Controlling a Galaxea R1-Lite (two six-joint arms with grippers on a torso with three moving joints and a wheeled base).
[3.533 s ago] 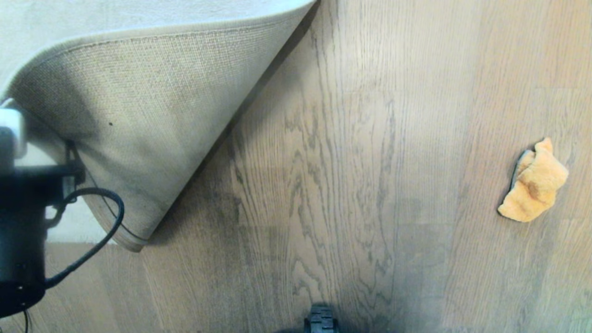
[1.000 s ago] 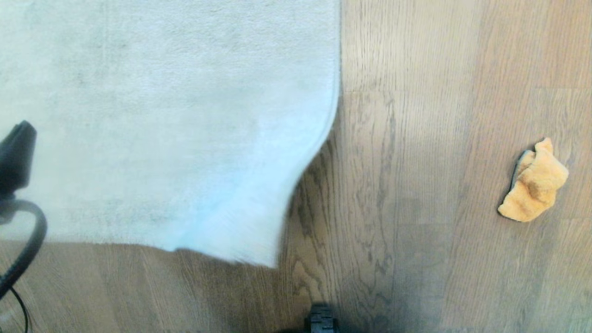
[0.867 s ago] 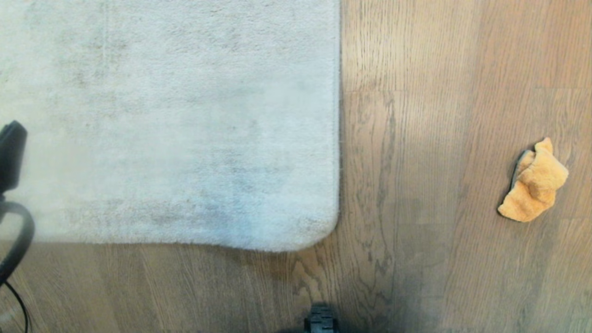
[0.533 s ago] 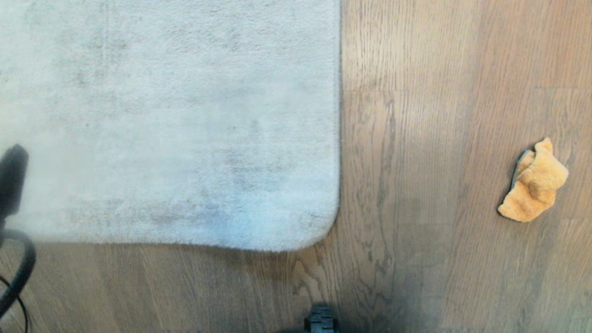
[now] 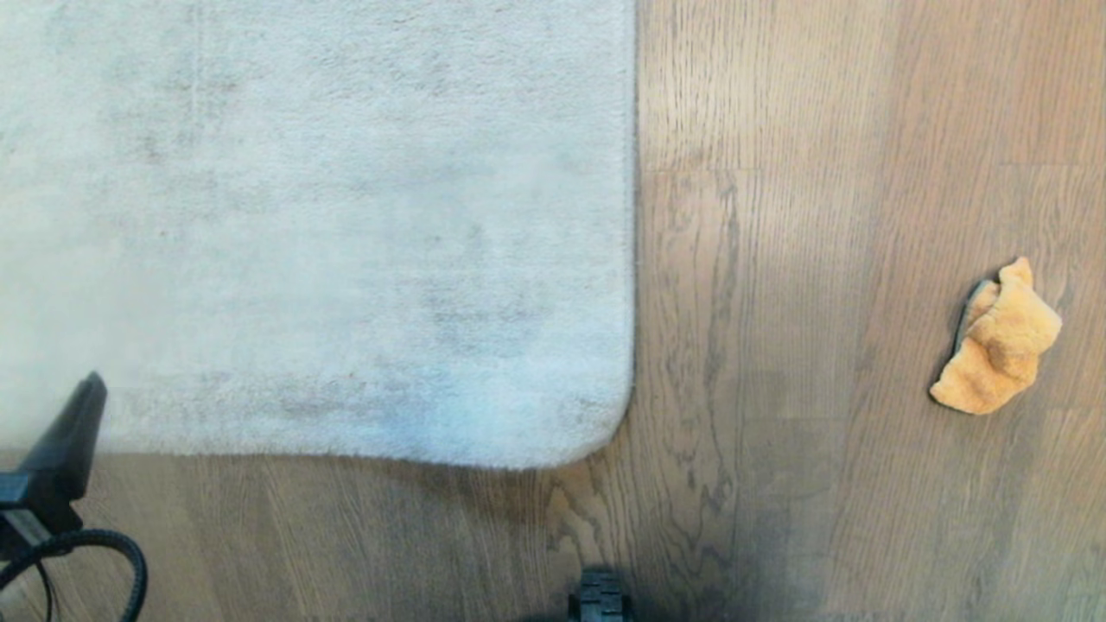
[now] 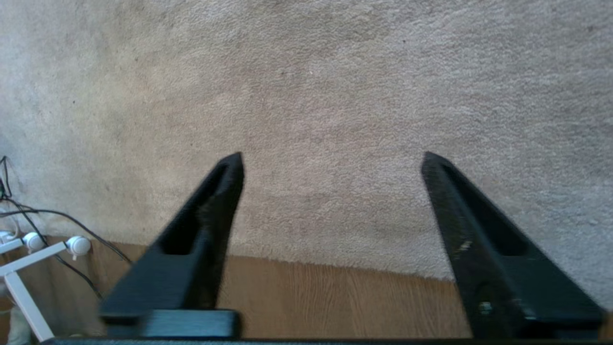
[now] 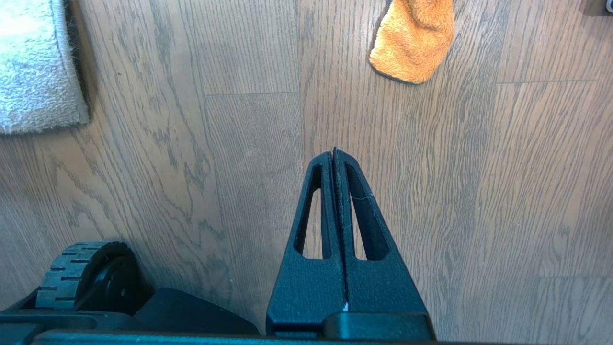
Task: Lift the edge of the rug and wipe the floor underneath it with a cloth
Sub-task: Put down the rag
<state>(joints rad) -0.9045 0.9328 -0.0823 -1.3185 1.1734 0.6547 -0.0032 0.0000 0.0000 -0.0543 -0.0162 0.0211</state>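
The light grey rug [image 5: 346, 216] lies flat on the wood-grain floor [image 5: 778, 259], its right rug edge [image 5: 633, 259] straight and its near corner rounded. My left gripper [image 6: 331, 158] hangs open over the rug's near border [image 6: 335, 268] with nothing between its fingers. In the head view one of those fingers [image 5: 73, 428] shows at the lower left. The orange cloth [image 5: 998, 341] lies crumpled on the floor far to the right, a bit of grey reverse showing. My right gripper [image 7: 334, 151] is shut and empty above bare floor, with the cloth [image 7: 414, 40] well ahead of it.
A black cable [image 5: 104, 553] loops under the left arm. Thin wires and white fittings [image 6: 48, 242] lie by the rug's border near the left gripper. The base's wheel [image 7: 81, 275] sits close to the rug corner [image 7: 38, 72].
The rug corner, held folded back with its beige backing up, has dropped and now lies flat. My left gripper has drawn back to the rug's near border. Cloth and right arm are unmoved.
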